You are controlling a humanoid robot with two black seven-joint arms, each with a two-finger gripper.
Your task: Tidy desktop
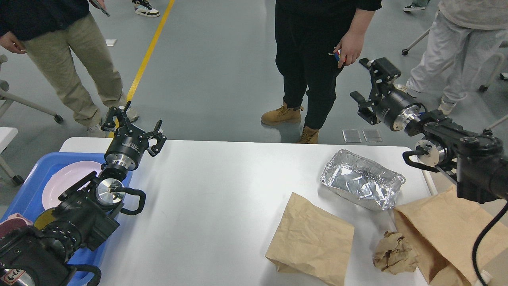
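The white desktop (222,198) fills the lower view. On its right part lie an empty foil tray (363,184), a flat brown paper bag (311,238), a crumpled brown paper ball (395,252) and a second brown paper bag (448,234) at the right edge. My left gripper (135,125) is open and empty, held above the table's far left corner. My right gripper (368,84) is open and empty, held high beyond the table's far right edge, above and behind the foil tray.
A blue tray (27,186) at the table's left end holds a pink plate (65,180) and smaller dishes partly hidden by my left arm. Several people stand on the grey floor beyond the table. Chair legs on castors show at both sides.
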